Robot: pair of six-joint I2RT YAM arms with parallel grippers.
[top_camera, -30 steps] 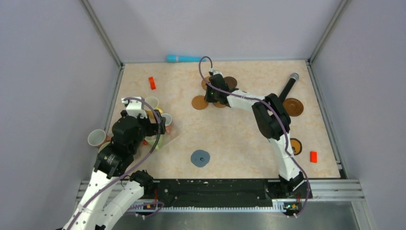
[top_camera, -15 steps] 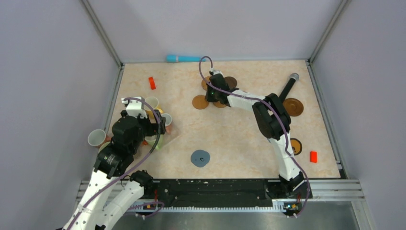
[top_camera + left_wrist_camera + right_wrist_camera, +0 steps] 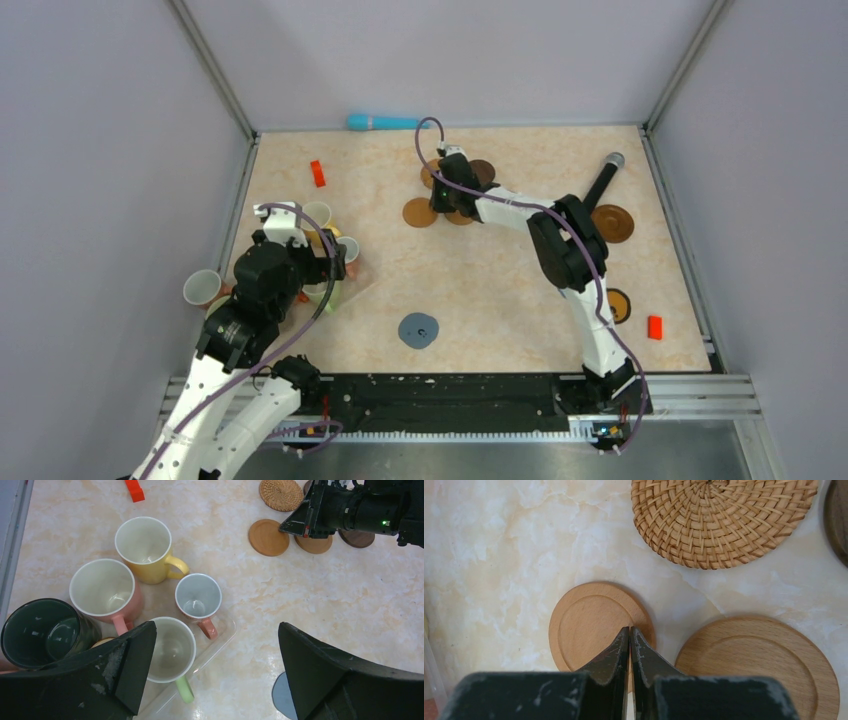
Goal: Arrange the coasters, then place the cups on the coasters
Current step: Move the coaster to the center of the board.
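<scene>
Arms are white links with bulky black joint housings: left arm (image 3: pixel 262 285), right arm (image 3: pixel 565 245). A purple cable (image 3: pixel 417 148) runs along each. Fingers (image 3: pixel 127 667) are matte black wedges with white-scuffed edges, and there's a green LED (image 3: pixel 383 523) on the right wrist.

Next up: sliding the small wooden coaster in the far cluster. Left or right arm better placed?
Right. Its shut gripper sits over the small wooden coaster, tips at its right edge. The left gripper hangs open above the mugs, well away from that cluster.

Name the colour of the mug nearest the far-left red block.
Yellow mug, clearest in the left wrist view.
</scene>
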